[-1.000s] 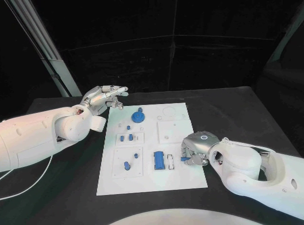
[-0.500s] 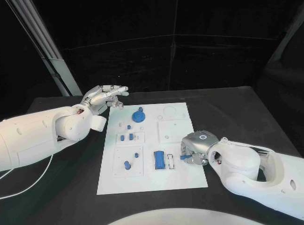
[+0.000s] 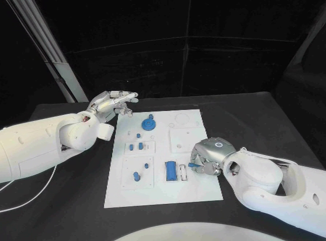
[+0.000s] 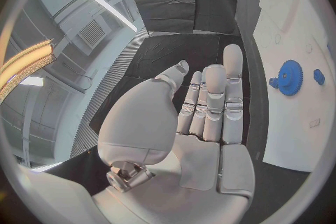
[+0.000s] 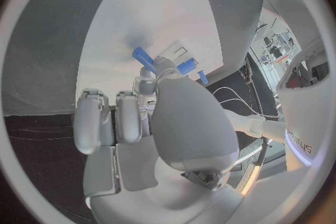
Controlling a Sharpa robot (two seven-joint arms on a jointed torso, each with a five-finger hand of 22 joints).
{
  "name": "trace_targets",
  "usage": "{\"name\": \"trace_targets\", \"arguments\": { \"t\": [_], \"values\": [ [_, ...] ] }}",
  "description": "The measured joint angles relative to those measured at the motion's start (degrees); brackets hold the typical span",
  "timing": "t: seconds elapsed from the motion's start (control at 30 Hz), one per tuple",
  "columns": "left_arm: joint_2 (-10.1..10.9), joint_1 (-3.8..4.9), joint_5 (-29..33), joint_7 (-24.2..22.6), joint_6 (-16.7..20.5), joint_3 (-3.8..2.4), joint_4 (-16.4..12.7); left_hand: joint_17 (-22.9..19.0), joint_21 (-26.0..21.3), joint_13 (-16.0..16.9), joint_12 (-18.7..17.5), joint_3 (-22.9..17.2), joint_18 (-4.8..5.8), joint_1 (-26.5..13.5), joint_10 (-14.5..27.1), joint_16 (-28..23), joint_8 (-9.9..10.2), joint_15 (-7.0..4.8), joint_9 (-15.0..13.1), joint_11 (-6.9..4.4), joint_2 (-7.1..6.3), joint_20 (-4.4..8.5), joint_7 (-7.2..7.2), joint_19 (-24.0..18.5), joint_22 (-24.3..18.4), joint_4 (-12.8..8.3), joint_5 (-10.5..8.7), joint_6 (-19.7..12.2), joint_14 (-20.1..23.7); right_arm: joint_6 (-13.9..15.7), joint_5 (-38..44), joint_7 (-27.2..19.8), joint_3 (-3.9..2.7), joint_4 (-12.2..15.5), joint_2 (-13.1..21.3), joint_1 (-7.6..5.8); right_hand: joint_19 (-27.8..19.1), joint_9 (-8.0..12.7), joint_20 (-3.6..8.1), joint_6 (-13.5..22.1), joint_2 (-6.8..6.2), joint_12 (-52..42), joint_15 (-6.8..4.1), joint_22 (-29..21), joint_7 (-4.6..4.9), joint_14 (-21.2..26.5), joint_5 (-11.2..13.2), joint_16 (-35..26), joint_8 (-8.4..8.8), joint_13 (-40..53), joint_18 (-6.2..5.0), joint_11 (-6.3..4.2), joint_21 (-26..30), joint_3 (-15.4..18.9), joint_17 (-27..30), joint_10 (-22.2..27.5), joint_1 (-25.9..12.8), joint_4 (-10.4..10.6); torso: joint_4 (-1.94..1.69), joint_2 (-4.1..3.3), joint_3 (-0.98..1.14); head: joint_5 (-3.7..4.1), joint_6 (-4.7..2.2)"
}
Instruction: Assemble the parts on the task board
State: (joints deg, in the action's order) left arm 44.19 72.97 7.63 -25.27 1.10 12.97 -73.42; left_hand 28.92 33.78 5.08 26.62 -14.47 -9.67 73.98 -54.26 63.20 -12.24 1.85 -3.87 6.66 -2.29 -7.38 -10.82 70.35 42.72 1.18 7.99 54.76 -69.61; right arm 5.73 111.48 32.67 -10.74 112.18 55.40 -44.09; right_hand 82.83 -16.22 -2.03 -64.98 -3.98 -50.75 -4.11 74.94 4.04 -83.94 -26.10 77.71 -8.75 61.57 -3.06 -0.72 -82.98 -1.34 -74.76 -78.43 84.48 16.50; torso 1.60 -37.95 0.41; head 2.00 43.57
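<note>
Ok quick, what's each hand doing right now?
Left hand: open, fingers out straight, holding nothing, off the task board.
Right hand: pinching a small blue part over the board.

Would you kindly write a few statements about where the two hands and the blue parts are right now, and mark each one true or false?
1. The left hand holds a blue part. False: it holds nothing, its fingers extended, by the far left corner of the task board.
2. The right hand is at the board's right edge, pinching a small blue part. True.
3. The blue gear lies at the board's near end. False: it sits at the far end.
4. A long blue block lies on the board just left of the right hand. True.
</note>
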Motion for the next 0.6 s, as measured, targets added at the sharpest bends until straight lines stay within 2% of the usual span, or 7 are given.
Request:
{"name": "trace_targets", "arguments": {
  "t": [0.17,0.3,0.43,0.6],
  "values": [
    [0.06,0.0,-0.46,-0.01,-0.03,0.0,-0.06,0.0,0.0,0.0,0.0,0.0,0.0,0.0,0.0,0.0,0.0,-0.04,0.0,0.0,0.0,0.0,0.0,0.0,-0.03,0.0,0.0,0.0,0.04,4.55,-2.2,0.0,-0.01,0.1,0.22,0.0,0.43,0.01,-0.02,-0.69,-0.65,-1.01,0.0,-0.01,-0.11,0.0,0.0,0.5,0.32,1.1,0.0,0.0,-0.4,-0.54,-0.19,-0.41,-1.68,0.06,0.0,0.0,-0.02,-0.04,0.15],
    [0.1,0.0,-0.69,-0.05,-0.04,0.0,-0.08,-0.08,-0.23,0.0,0.0,0.0,-0.01,0.0,0.0,0.0,0.0,-0.21,0.0,0.0,0.0,0.0,0.0,0.0,-0.05,0.0,0.0,0.0,0.22,7.1,-5.44,0.07,-0.01,0.09,0.36,-0.01,0.43,0.12,-0.02,-0.84,-1.06,-1.16,0.0,-0.01,-0.1,0.0,0.0,0.49,0.61,1.2,-0.01,0.0,-0.4,-0.86,-0.19,-0.41,-2.1,0.07,0.0,0.02,-0.05,-0.02,0.28],
    [0.12,0.0,-0.83,-0.07,-0.03,0.0,-0.11,-0.08,-0.23,0.01,0.0,0.0,0.0,0.0,0.0,0.0,0.0,-0.21,0.0,0.0,0.0,0.0,0.0,0.0,-0.05,0.0,0.0,0.0,0.21,8.35,-9.96,0.26,-0.01,-0.28,0.39,-0.01,0.43,0.21,-0.02,-0.92,-1.11,-1.16,0.0,-0.01,-0.1,0.0,-0.27,0.5,0.69,1.42,-0.01,0.0,-0.4,-1.12,-0.19,-0.41,-2.79,0.03,-0.02,0.03,-0.08,0.02,0.39],
    [0.14,0.0,-0.94,-0.07,0.0,0.0,-0.19,-0.08,-0.23,-0.05,0.0,0.2,-0.01,0.44,0.12,0.0,-0.28,-0.21,0.0,-0.12,0.02,0.0,0.0,0.0,-0.06,-0.2,0.0,0.0,0.21,8.88,-15.32,0.58,-0.01,-0.81,0.1,-0.01,0.43,0.4,-0.02,-1.26,-1.2,-1.74,0.0,-0.01,-0.35,0.0,-2.09,0.74,1.01,1.95,-0.01,0.01,-0.61,-1.56,-0.18,-0.83,-3.45,-0.15,-0.07,0.02,-0.12,0.03,0.44]
  ]
}}
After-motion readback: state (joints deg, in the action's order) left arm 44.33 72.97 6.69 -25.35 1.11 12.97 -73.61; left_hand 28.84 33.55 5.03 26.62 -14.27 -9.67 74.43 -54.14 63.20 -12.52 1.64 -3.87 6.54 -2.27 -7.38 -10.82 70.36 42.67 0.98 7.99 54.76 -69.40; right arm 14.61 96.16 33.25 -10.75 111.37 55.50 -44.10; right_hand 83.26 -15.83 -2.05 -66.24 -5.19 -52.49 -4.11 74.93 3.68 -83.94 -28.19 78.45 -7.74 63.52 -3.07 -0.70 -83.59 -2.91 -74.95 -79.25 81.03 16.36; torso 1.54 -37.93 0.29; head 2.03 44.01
